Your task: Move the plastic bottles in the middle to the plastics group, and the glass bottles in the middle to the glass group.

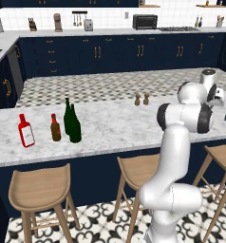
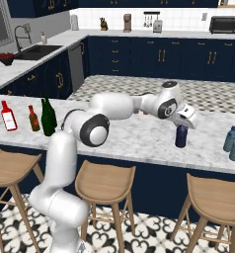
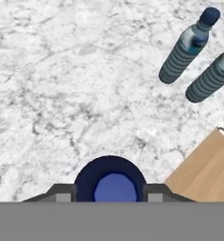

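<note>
The small navy plastic bottle stands upright on the marble counter, right of its middle. My gripper comes down over its neck. In the hand view the bottle sits between my fingertips, which press against both its sides. The plastics group, two pale blue ribbed bottles, stands a short way to the right. Both green glass bottles stand at the far left. They are next to the glass group, a brown bottle and a red bottle.
Two small shakers stand at the counter's far edge. Wooden stools line the near side, and one seat shows below the counter edge in the hand view. Bare marble lies between the navy bottle and the pale blue ones.
</note>
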